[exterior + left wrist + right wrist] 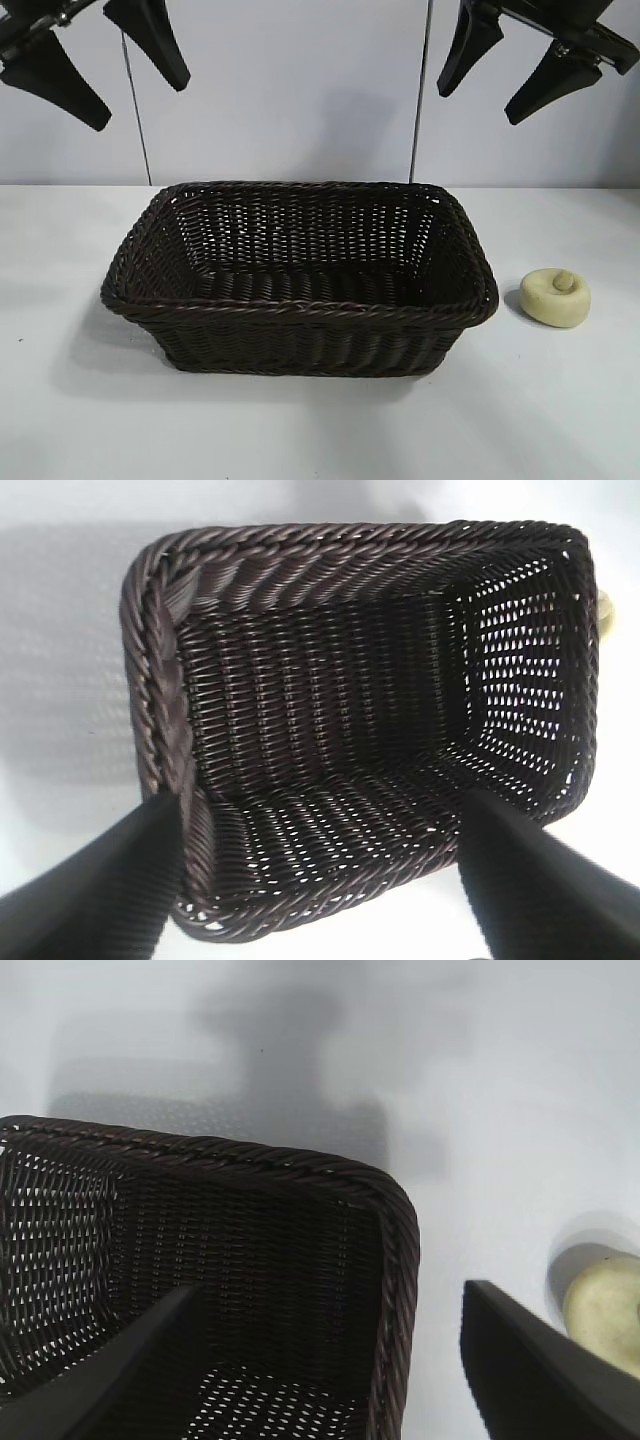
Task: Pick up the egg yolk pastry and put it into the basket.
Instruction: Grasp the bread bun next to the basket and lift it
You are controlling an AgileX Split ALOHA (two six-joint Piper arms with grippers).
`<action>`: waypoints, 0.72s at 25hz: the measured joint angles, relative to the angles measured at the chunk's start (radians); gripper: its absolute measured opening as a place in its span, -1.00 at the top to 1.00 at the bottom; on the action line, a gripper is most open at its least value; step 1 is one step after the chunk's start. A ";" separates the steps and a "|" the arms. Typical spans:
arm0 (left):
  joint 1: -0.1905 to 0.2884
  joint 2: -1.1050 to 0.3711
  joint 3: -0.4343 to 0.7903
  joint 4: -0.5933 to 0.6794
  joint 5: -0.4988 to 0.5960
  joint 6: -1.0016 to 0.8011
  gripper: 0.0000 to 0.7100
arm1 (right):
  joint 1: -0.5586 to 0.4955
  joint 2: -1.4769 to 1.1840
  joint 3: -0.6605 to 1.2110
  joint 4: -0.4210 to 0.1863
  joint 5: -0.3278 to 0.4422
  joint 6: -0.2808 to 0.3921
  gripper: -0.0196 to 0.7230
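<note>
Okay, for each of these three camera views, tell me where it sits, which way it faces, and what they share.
Exterior view: faces the rig across the table, basket central, egg yolk pastry beside it; left hand and right hand hang open at the top.
Left wrist view: on the left arm, looking down into the basket between its own fingers.
Right wrist view: on the right arm, over the basket corner and pastry; own fingers show.
Shared: all show the basket.
</note>
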 joint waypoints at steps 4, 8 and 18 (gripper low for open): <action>0.000 0.015 0.009 -0.022 -0.017 0.000 -0.56 | 0.000 0.000 0.000 0.000 0.000 0.000 -0.45; 0.000 0.015 0.009 -0.029 -0.020 0.000 -0.56 | 0.000 0.000 0.000 0.000 -0.002 0.000 -0.45; 0.000 0.015 0.009 -0.029 -0.020 0.000 -0.56 | 0.000 0.000 0.000 -0.058 0.046 -0.015 -0.45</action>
